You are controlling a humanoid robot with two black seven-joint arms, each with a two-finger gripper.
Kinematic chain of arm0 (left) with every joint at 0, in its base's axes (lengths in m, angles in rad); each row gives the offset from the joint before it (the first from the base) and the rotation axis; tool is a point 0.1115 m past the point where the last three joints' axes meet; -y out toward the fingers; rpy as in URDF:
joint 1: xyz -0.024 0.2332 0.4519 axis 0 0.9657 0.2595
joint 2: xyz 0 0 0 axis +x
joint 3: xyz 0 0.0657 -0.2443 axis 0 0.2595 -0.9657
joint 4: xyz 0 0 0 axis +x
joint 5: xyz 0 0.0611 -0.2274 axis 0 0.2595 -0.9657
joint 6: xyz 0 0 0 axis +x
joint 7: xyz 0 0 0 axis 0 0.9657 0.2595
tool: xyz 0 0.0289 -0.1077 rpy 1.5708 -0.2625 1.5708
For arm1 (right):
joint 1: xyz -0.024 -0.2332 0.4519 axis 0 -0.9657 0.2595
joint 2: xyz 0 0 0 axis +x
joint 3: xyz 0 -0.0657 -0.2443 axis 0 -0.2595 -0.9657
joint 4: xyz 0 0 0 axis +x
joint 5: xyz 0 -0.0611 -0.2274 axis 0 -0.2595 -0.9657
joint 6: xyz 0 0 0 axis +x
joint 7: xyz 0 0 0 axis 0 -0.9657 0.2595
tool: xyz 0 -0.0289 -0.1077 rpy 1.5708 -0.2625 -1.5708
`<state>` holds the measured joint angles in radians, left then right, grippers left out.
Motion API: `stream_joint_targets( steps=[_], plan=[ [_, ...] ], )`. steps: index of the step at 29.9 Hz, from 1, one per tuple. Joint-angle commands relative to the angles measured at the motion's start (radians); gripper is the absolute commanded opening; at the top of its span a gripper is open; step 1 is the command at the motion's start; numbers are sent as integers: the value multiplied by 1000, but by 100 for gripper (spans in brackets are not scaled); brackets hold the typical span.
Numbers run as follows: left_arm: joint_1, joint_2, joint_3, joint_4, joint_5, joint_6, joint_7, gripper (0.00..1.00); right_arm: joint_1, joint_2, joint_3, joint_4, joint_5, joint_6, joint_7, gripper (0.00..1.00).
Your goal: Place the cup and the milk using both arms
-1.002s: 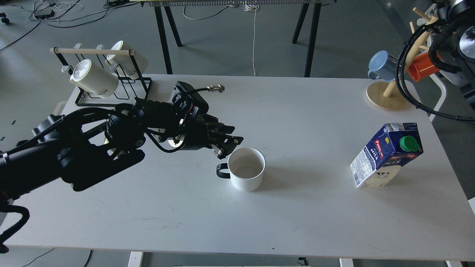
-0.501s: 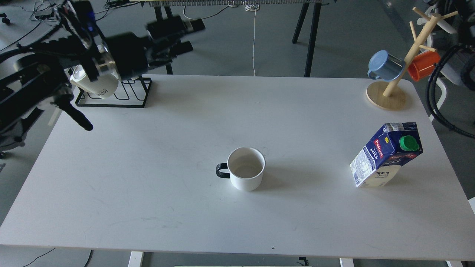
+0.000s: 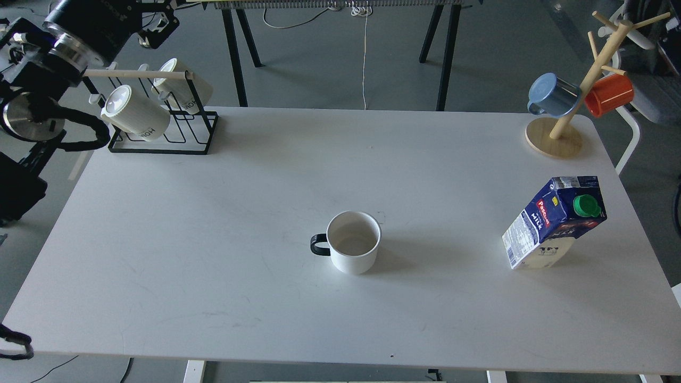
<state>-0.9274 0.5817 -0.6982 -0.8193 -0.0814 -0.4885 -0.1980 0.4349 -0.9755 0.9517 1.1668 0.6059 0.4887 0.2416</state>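
The cup (image 3: pixel 353 242) is a smooth white mug with a black handle pointing left. It stands upright and alone near the middle of the white table (image 3: pixel 266 175). The milk (image 3: pixel 553 222) is a dark blue and white carton with a green cap, standing at the right side of the table. My left arm is raised at the top left, far from the cup. Its gripper (image 3: pixel 158 24) is small and dark at the top edge, and its fingers cannot be told apart. It holds nothing that I can see. My right gripper is out of view.
A black wire rack (image 3: pixel 159 133) with two smooth cream mugs (image 3: pixel 135 114) stands at the back left corner. A wooden mug tree (image 3: pixel 556 137) with a blue mug (image 3: pixel 550 96) and an orange mug (image 3: pixel 609 94) stands at the back right corner.
My left arm has pulled back from beside the cup, up and away to the top left. The right arm has withdrawn out of the right edge. The cup and the milk have not moved.
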Motion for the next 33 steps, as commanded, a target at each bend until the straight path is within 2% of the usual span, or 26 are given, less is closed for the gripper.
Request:
stream_joint_targets(
  steps=[1, 6, 9, 13, 17, 21, 26, 33],
  plan=[
    [-1, -6, 0, 11, -17, 0, -1, 99, -152, -20, 38, 46, 17, 0, 22, 100],
    [1, 1, 2, 17, -17, 0, 0, 99, -313, -20, 38, 53, 23, 0, 24, 99],
    [-2, 3, 2, 80, -18, 0, 2, 99, -415, -14, 33, 45, 23, 0, 27, 99],
    [-8, 4, 0, 141, -20, 0, 38, 99, -557, 12, 32, 53, 22, 0, 51, 99],
    [-7, 3, 2, 146, -20, 0, 43, 99, -654, 37, 32, 54, 17, 0, 55, 99],
    [-5, 3, 2, 146, -20, 0, 45, 99, -718, 44, 21, 88, 8, 0, 55, 99],
    [-1, 36, 14, 144, -18, 0, 48, 99, -777, 116, 33, 247, -54, 0, 56, 99],
    [1, 66, 17, 144, -14, 0, 97, 99, -782, 213, 42, 290, -130, 0, 55, 99]
  ],
)
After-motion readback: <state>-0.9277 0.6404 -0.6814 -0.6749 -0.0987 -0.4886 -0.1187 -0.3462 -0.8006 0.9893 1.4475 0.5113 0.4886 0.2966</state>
